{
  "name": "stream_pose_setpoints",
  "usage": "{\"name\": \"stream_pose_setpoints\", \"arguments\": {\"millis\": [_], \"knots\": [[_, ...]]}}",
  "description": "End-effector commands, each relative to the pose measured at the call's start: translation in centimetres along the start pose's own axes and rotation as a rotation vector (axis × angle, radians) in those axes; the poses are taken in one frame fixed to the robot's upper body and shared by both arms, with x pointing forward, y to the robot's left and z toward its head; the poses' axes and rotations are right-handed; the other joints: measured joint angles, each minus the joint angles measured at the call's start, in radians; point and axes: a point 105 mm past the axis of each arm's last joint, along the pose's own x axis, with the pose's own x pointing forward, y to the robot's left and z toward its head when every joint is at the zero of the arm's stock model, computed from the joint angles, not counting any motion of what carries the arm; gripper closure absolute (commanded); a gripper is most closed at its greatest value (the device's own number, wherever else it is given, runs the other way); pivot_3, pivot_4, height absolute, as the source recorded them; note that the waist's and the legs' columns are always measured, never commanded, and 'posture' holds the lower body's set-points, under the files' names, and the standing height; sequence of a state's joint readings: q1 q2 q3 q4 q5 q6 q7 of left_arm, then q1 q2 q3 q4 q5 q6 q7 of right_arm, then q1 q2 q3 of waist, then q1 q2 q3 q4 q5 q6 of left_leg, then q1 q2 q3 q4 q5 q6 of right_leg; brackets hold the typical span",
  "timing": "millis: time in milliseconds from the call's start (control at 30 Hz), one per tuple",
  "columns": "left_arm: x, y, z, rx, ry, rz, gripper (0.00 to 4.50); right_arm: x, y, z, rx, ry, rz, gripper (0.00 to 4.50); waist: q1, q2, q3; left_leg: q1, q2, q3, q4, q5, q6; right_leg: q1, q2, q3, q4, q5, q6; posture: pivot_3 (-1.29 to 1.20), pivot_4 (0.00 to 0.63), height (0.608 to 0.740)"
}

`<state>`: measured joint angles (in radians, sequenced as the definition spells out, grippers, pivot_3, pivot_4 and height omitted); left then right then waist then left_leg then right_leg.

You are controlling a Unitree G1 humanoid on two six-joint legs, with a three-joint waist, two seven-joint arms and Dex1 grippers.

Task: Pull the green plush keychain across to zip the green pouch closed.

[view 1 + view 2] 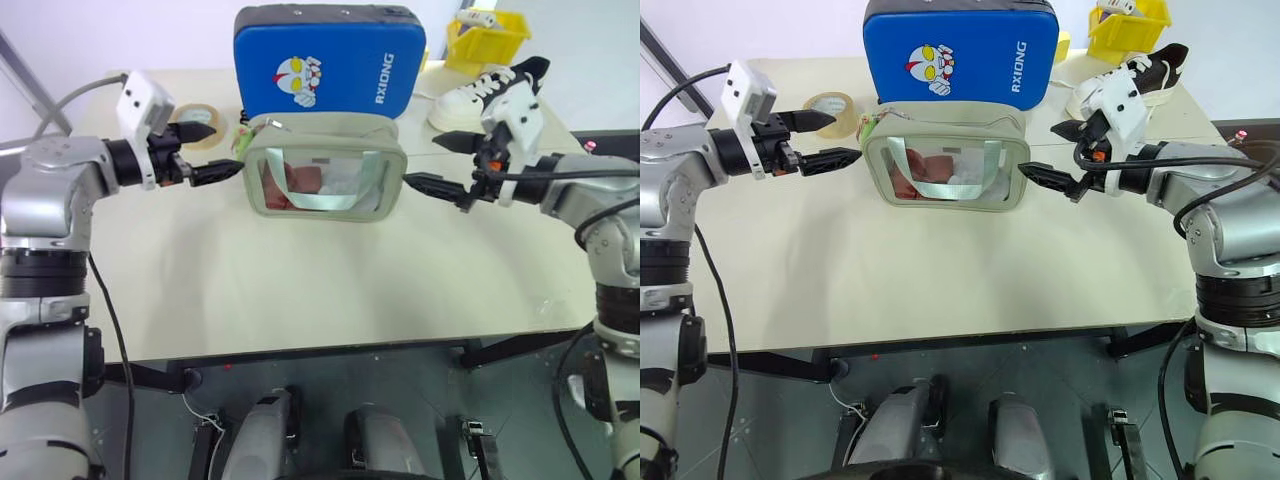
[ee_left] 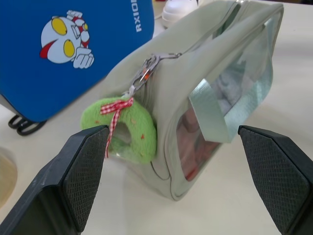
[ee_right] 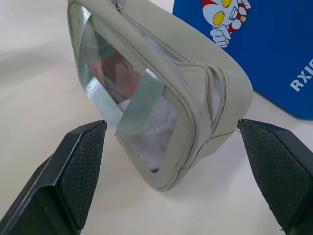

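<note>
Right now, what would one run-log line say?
left end effector: open, beside fuzzy green plush keychain | right end effector: open | sage-green windowed pouch: unheld

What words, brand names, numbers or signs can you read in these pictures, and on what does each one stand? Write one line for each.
"RXIONG": white capital letters running up the side of the blue case, beside its cartoon hero print.
Green pouch: no writing that can be seen.
Tape roll, white shoe, yellow bin: no text that can be read.
</note>
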<state>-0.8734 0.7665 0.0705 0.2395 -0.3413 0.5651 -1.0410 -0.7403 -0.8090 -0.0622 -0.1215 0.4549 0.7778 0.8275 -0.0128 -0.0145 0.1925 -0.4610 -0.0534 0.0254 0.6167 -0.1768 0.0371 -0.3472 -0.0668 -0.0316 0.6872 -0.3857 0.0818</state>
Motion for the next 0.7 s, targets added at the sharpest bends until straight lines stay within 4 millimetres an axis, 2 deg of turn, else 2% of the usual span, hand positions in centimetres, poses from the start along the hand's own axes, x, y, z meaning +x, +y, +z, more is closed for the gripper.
{"name": "stream_pose_setpoints", "arguments": {"millis": [33,267,700], "knots": [[-0.2,-0.2,1.0,0.011,-0.039,0.015,0.00,-0.4,-0.3,1.4,-0.032,-0.049,-0.027,0.04,0.000,0.000,0.000,0.000,0.000,0.000,0.000,0.000,0.000,0.000,0.000,0.000,0.001,0.000,0.000,0.00,0.150,0.740],[0.1,-0.7,1.1,0.017,-0.060,0.019,0.00,0.0,0.1,1.8,-0.042,-0.058,-0.019,0.04,0.000,0.000,0.000,0.000,0.000,0.000,0.002,0.000,0.000,0.000,0.000,0.000,0.002,0.000,0.000,0.00,0.150,0.740],[-0.1,-1.2,1.7,0.067,-0.058,0.017,0.00,1.9,0.6,3.9,-0.093,-0.103,0.058,0.04,-0.001,0.000,0.000,0.000,0.000,0.000,0.007,0.000,0.000,0.000,0.000,0.000,0.006,0.000,0.001,0.00,0.150,0.740]]}}
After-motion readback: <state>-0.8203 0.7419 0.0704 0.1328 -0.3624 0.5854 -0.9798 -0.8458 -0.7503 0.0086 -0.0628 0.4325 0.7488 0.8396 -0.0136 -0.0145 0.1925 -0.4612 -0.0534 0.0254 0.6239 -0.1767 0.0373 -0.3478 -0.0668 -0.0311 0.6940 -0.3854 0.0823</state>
